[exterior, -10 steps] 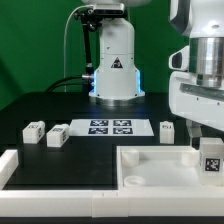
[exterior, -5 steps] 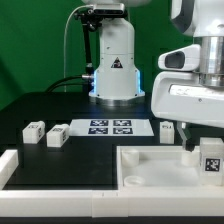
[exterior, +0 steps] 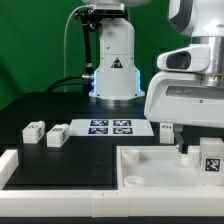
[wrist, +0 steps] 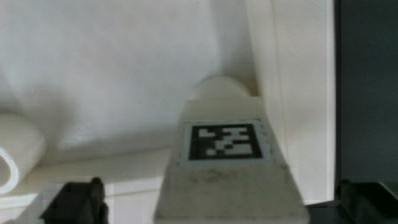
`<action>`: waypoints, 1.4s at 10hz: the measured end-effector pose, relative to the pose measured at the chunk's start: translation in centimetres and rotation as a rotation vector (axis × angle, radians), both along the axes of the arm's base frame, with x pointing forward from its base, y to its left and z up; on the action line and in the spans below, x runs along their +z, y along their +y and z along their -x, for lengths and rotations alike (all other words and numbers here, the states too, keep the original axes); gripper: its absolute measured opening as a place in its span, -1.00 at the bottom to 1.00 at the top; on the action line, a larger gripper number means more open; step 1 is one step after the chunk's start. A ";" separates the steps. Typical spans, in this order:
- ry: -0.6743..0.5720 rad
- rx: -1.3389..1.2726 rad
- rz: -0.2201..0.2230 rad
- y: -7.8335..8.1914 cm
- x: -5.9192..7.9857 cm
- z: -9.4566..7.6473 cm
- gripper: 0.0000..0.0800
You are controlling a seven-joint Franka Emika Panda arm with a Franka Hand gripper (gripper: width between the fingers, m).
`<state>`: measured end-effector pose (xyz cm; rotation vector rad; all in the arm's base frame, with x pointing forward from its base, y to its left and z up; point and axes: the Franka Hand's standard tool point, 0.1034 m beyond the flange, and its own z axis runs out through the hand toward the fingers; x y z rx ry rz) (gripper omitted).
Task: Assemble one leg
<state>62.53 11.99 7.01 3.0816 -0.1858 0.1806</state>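
The leg (exterior: 211, 160) is a small white block with a black-and-white tag. It stands upright in the white tray's (exterior: 150, 158) corner at the exterior view's right. My gripper (exterior: 203, 150) is low over it, one dark finger (exterior: 187, 150) showing beside it. In the wrist view the leg (wrist: 228, 140) stands between my two fingertips (wrist: 75, 200), with a gap on each side. The gripper (wrist: 221, 205) is open and holds nothing.
Two more small white legs (exterior: 36, 131) (exterior: 57, 136) lie on the dark table at the exterior view's left, and another (exterior: 167, 130) sits behind the tray. The marker board (exterior: 110, 127) lies in front of the robot base. A white barrier (exterior: 10, 165) runs along the front left.
The gripper has turned almost on the spot, bringing its fingers around the leg. The leg and the other parts have not moved.
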 end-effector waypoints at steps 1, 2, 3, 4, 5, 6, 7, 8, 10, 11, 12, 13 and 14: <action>0.000 0.002 0.000 0.0 0.0 0.0 0.62; 0.000 0.002 0.000 0.0 0.0 0.0 0.55; 0.000 -0.011 -0.002 0.0 0.0 0.0 0.55; -0.001 -0.036 -0.004 0.0 0.0 0.0 0.11; -0.003 -0.056 -0.007 0.0 0.0 0.0 -0.27; -0.006 -0.117 -0.015 0.0 0.0 0.0 -0.27; -0.011 -0.214 -0.025 -0.2 0.0 0.0 -0.27; -0.015 -0.289 -0.030 -0.5 -0.1 0.0 -0.27; -0.030 -0.466 -0.026 -1.5 0.0 0.2 -0.27; -0.033 -0.553 -0.012 -2.1 0.0 0.4 -0.27; -0.036 -0.627 -0.005 -2.7 0.0 0.5 -0.27; -0.038 -0.728 0.009 -3.5 0.0 0.9 -0.26; -0.043 -0.814 0.020 -4.3 0.0 1.2 -0.25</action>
